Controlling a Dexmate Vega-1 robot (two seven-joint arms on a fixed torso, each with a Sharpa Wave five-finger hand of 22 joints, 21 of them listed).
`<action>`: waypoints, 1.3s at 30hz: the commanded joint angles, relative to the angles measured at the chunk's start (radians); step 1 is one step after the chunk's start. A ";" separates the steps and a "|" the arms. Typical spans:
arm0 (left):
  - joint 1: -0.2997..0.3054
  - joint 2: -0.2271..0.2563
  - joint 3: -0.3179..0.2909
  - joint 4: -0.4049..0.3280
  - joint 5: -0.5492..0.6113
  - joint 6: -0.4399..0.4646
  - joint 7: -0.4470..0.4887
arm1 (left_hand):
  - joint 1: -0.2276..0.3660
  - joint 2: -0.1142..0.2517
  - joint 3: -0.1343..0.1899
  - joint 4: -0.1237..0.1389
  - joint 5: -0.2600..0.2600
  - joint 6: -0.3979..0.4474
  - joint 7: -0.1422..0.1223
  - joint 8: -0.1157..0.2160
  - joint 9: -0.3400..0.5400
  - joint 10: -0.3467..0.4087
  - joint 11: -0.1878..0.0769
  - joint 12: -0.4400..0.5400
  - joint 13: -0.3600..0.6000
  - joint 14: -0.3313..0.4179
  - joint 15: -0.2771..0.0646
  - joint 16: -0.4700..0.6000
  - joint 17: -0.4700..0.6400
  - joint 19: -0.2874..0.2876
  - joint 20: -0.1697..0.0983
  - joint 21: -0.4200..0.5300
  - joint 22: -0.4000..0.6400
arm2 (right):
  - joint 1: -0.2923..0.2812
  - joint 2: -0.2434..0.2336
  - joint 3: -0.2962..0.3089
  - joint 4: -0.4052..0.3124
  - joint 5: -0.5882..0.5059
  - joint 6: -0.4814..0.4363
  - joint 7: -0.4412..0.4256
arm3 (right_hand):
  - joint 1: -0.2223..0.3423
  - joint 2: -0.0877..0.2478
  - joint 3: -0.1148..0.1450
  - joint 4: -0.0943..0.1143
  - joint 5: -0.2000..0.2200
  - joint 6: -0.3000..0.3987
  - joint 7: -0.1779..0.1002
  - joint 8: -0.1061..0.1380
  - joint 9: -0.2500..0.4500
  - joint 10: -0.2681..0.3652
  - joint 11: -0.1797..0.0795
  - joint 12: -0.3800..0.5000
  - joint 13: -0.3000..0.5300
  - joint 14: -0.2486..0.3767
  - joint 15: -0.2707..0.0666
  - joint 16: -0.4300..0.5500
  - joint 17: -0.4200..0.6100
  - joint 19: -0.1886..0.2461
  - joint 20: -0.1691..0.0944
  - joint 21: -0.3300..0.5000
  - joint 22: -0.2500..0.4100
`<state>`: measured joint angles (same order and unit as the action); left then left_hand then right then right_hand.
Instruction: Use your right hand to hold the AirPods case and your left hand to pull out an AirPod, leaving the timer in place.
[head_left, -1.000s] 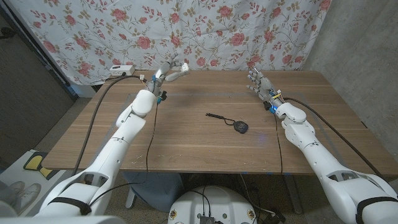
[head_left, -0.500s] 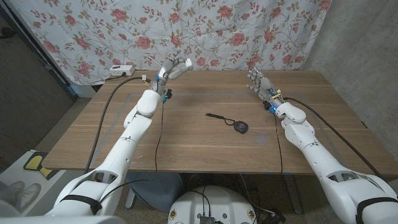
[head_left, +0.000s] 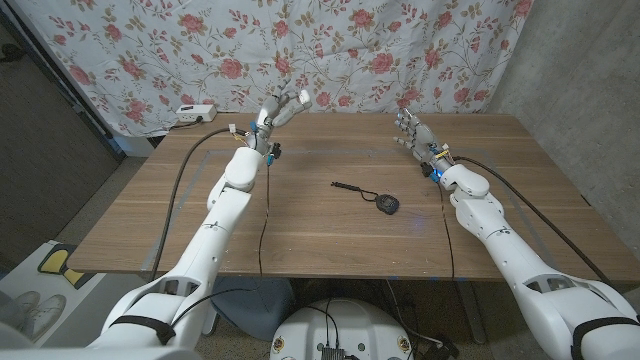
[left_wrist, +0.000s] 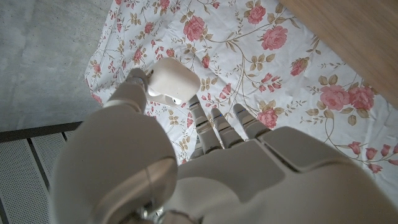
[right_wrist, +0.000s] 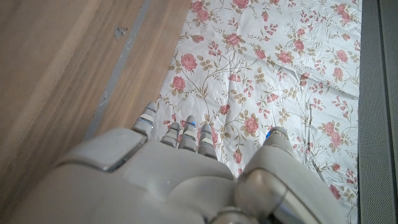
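Holding the white case (left_wrist: 174, 81) at its fingertips, the left hand (head_left: 283, 108) hangs raised; the right hand (head_left: 417, 131) stands open, empty, above the counter (head_left: 300, 220).

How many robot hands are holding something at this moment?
1. The left hand, raised at the table's far edge, holds a white case. The right hand, on the far right, holds nothing.

Left hand (head_left: 276, 111) with white AirPods case (head_left: 298, 100) shifted slightly toward the table's middle
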<state>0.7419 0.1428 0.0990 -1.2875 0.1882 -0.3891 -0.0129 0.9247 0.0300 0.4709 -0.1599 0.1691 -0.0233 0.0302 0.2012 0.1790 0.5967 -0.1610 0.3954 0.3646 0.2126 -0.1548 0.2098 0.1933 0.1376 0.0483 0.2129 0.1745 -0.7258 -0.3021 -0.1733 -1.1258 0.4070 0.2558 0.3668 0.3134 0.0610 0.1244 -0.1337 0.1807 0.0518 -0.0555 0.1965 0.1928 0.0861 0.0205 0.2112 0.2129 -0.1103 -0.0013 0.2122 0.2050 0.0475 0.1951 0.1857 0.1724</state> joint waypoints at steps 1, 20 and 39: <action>0.002 -0.049 -0.016 0.019 -0.029 -0.022 0.006 | 0.006 0.013 -0.006 0.000 0.008 0.001 0.007 -0.001 0.004 0.061 -0.057 0.006 0.006 0.006 0.005 0.002 0.002 0.005 0.008 -0.005 0.006 | -0.002 -0.004 -0.020 -0.022 -0.012 -0.033 0.003 | 0.010 0.005 0.006 -0.003 -0.002 0.000 -0.004 0.003 0.002 0.017 0.007 0.007 0.002 0.008 0.013 0.009 0.000 0.001 0.012 0.006 0.001; -0.018 -0.092 -0.025 0.068 -0.046 -0.048 -0.001 | 0.008 0.020 -0.013 0.001 0.010 0.004 0.001 0.000 0.004 0.061 -0.057 0.005 0.012 0.004 0.008 0.003 0.002 0.005 0.008 -0.007 0.006 | 0.013 0.003 -0.032 -0.015 -0.017 -0.018 0.017 | 0.053 0.002 0.024 -0.020 0.000 -0.004 -0.005 0.006 0.002 0.089 0.029 0.037 0.020 0.046 0.034 0.024 0.004 0.030 0.013 0.014 0.002; -0.017 -0.142 -0.034 0.059 -0.020 0.002 0.064 | 0.006 0.027 -0.019 0.005 0.012 0.009 0.000 0.001 0.004 0.067 -0.056 0.006 0.017 0.003 0.012 0.004 0.002 0.002 0.011 -0.009 0.006 | 0.005 0.009 -0.076 -0.035 -0.118 0.065 -0.045 | 0.313 0.043 0.143 -0.058 0.015 -0.023 -0.032 0.016 0.002 0.097 -0.073 0.019 0.019 0.043 -0.006 0.020 0.005 0.052 0.004 0.008 -0.001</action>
<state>0.7250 0.0262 0.0693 -1.2247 0.1519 -0.4116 0.0161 0.9239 0.0400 0.4544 -0.1544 0.1735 -0.0198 0.0266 0.2012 0.1789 0.5967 -0.1609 0.3959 0.3711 0.2160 -0.1476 0.2098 0.1931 0.1392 0.0574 0.2070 0.1796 -0.7101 -0.2948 -0.2234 -1.1355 0.3590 0.2769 0.3800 0.5509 0.1038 0.2349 -0.1876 0.1855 0.0329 -0.0739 0.2037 0.1927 0.1766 -0.0318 0.2342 0.2321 -0.0642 0.0076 0.2332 0.2071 0.0930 0.2043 0.1967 0.1724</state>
